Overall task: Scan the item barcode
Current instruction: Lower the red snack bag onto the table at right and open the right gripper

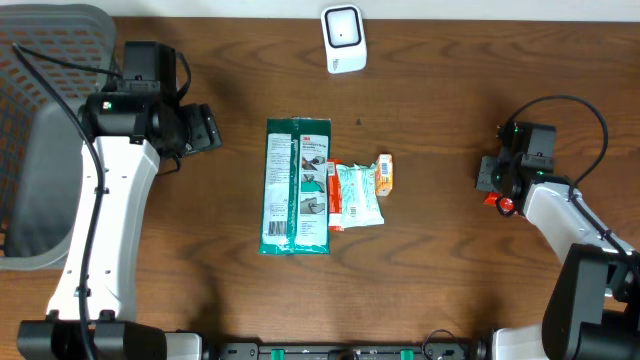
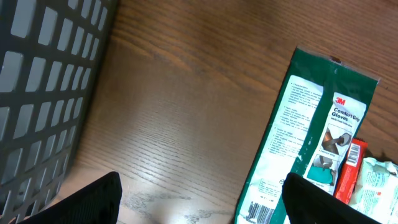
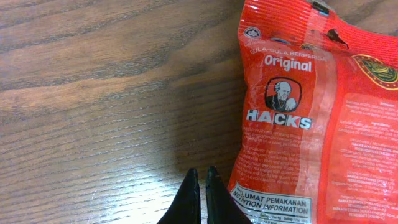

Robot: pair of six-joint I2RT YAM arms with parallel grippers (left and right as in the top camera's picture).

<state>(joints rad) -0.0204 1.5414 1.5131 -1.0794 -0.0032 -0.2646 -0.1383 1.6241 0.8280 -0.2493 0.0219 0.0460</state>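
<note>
Two right fingers (image 3: 186,202) closed, red Hacks packet (image 3: 311,124) just beside, perhaps touching, left fingers (image 2: 93,202) spread.

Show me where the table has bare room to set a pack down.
Bare wood between the glove pack and the left claw, between the orange pack and the right claw, and along the near edge. Crowded: mid-table, where small packs touch the glove pack.
</note>
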